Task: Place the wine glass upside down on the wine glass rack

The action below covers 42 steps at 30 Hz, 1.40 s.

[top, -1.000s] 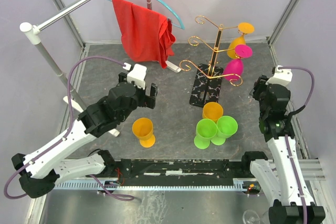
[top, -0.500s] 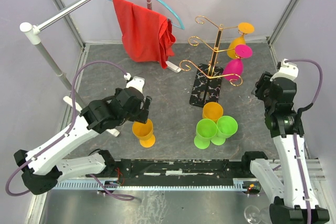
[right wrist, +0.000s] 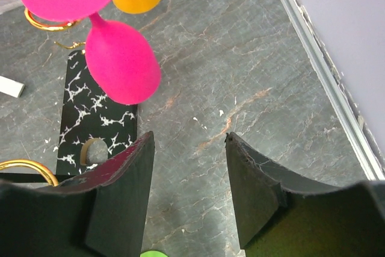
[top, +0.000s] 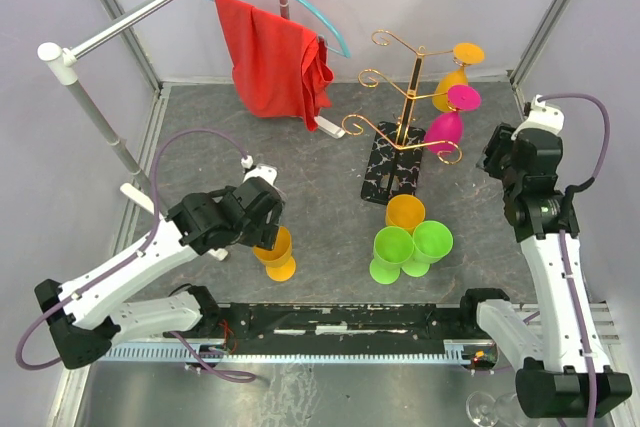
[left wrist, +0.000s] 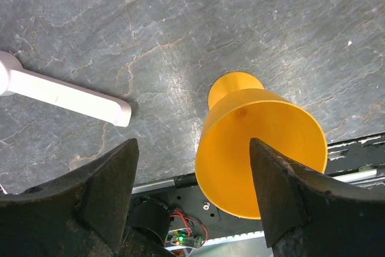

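Note:
An orange wine glass (top: 272, 251) stands upright near the front of the table. My left gripper (top: 264, 225) is open right over it. In the left wrist view the orange glass (left wrist: 260, 151) sits with its mouth under the right finger (left wrist: 283, 197) and the left finger outside it, and is not gripped. The gold wine glass rack (top: 405, 97) stands on its black marbled base (top: 390, 165). A pink glass (top: 446, 129) and an orange glass (top: 455, 73) hang upside down on it. My right gripper (top: 500, 162) is open and empty to the right of the rack. The right wrist view (right wrist: 187, 142) shows the pink glass (right wrist: 122, 67).
An orange cup (top: 405, 211) and two green cups (top: 393, 249) stand in front of the rack base. A red cloth (top: 270, 52) hangs on a blue hanger at the back. A white-footed rail stand (top: 62, 63) is on the left; its foot (left wrist: 66, 93) lies near the orange glass.
My left gripper has moved slightly left and toward the front, from behind the orange glass to right over it. My right arm has risen slightly.

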Each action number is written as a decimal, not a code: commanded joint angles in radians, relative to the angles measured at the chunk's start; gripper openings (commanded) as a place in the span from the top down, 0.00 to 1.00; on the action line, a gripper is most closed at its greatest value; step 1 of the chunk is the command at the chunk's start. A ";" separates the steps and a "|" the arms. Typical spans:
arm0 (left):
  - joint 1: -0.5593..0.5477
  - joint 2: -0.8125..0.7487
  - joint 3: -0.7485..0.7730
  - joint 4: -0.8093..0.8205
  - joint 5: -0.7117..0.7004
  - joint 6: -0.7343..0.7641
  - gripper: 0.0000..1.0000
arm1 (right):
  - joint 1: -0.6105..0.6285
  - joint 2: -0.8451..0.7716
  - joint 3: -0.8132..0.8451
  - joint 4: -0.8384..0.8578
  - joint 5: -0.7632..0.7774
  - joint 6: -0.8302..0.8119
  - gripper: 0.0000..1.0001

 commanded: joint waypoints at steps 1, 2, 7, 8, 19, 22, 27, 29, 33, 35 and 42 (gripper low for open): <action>0.003 0.015 -0.022 0.019 0.025 -0.031 0.22 | -0.001 0.007 0.069 0.011 -0.002 -0.013 0.41; 0.003 0.023 -0.026 0.025 0.028 -0.027 0.24 | -0.001 0.007 0.067 0.011 -0.004 -0.013 0.41; 0.003 0.038 -0.037 0.053 0.045 -0.014 0.29 | -0.002 0.012 0.055 0.017 -0.005 -0.012 0.41; 0.002 0.037 -0.038 0.058 0.046 -0.014 0.29 | -0.002 0.013 0.053 0.018 -0.007 -0.012 0.41; 0.003 0.022 -0.085 0.102 0.077 -0.008 0.51 | -0.002 0.024 0.048 0.029 -0.006 -0.012 0.41; 0.003 0.021 -0.096 0.116 0.089 -0.005 0.61 | -0.002 0.022 0.045 0.031 -0.007 -0.011 0.41; 0.003 0.022 -0.096 0.128 0.104 0.003 0.82 | -0.003 0.026 0.050 0.026 -0.026 -0.009 0.41; 0.002 0.022 -0.096 0.135 0.109 0.004 0.91 | -0.002 0.024 0.051 0.021 -0.030 -0.009 0.41; 0.003 0.019 -0.094 0.152 0.120 0.007 0.97 | -0.003 0.019 0.052 0.017 -0.031 -0.010 0.41; 0.003 0.014 -0.090 0.161 0.122 0.009 0.97 | -0.002 0.017 0.052 0.016 -0.032 -0.011 0.41; 0.003 -0.021 -0.009 0.175 0.067 0.033 0.97 | -0.003 0.051 0.091 -0.007 -0.151 0.001 0.41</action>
